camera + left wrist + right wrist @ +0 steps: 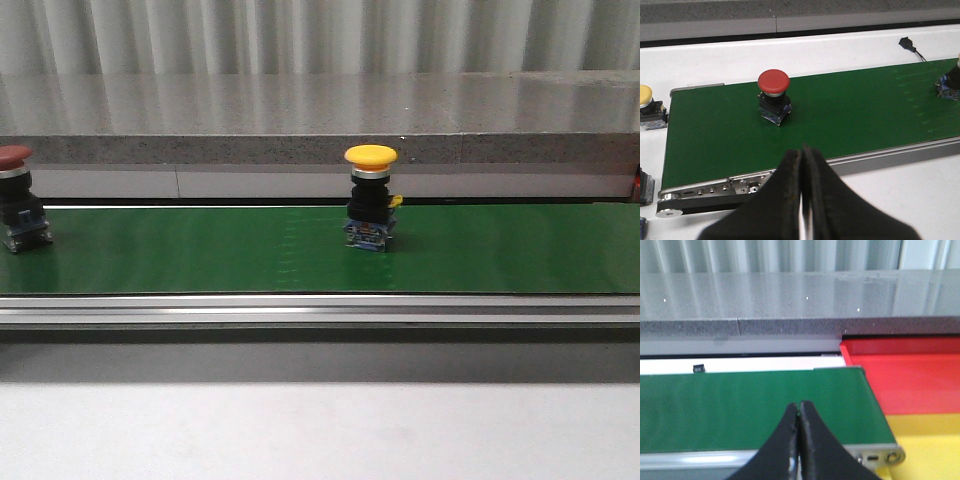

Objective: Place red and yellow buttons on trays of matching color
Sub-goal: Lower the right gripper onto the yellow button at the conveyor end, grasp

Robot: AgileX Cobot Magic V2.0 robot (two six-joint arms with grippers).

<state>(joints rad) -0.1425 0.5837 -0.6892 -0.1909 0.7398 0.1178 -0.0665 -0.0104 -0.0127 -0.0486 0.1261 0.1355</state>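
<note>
Left fingers (801,200): black, pressed together, holding nothing; hovering over the near rail of the belt, apart from everything.
Right fingers (799,440): black, pressed together, holding nothing; poised above the near edge of the belt close to its end by the trays.
Red button (774,96): upright on the belt (840,115), just beyond the left fingers; red mushroom cap on a black body with a blue base. In the front view (18,198) at the far left edge of the picture.
Yellow button (370,197): upright on the belt near the middle of the front view; yellow cap, black body, blue base. Well apart from the red button. In the left wrist view only part of it shows at the picture's edge.
Spare yellow button (647,106): off the belt, on the white table (815,55) just past the belt's end.
Red tray (905,372): past the belt's other end, nothing in the part shown.
Yellow tray (927,442): touching the red tray on its near side, nothing in the part shown.
Belt: green, flat, metal rail along the near side.
Cable plug (907,43): small, black, on the table beyond the belt.
</note>
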